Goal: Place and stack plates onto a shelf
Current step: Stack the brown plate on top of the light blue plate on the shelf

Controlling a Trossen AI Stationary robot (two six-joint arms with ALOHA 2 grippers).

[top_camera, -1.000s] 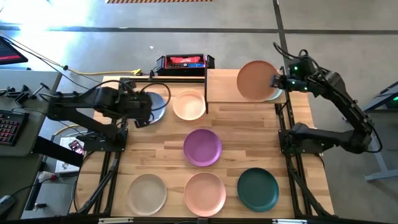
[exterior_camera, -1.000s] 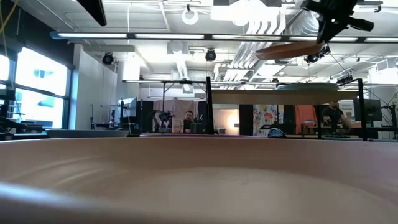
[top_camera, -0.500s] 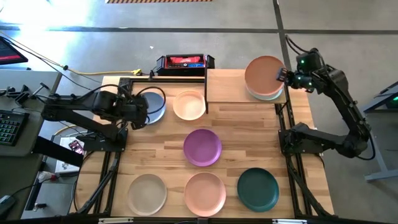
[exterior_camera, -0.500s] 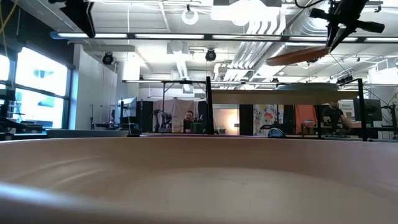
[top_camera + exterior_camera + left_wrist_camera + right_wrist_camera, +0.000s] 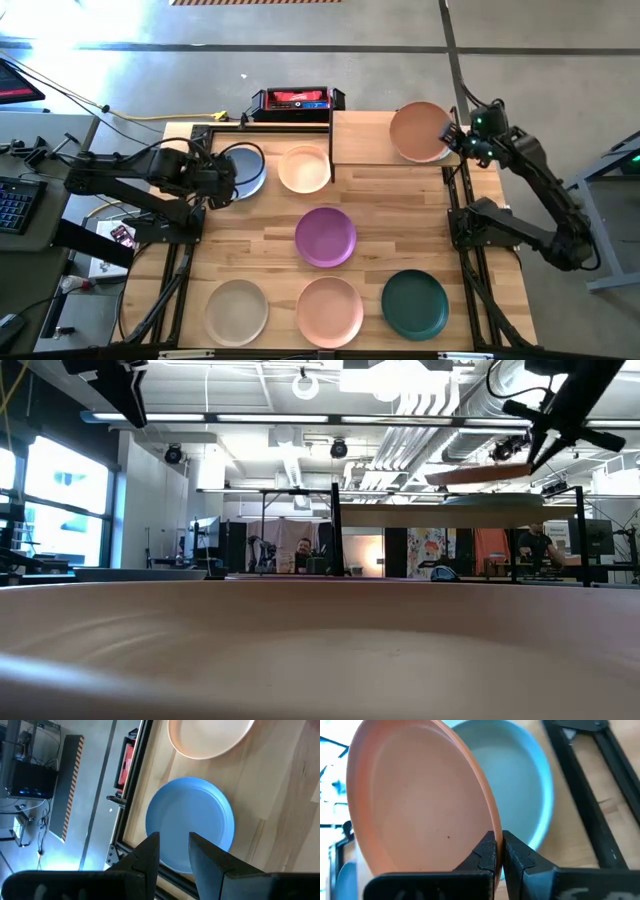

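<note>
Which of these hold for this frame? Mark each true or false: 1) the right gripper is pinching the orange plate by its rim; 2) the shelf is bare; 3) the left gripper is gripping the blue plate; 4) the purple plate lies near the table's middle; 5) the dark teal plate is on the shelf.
1) True: the right gripper is shut on the orange plate at its rim.
2) False: a pale green plate lies on the shelf, under the orange one.
3) False: the left gripper hovers open above the blue plate.
4) True: the purple plate.
5) False: the dark teal plate lies on the table.
</note>
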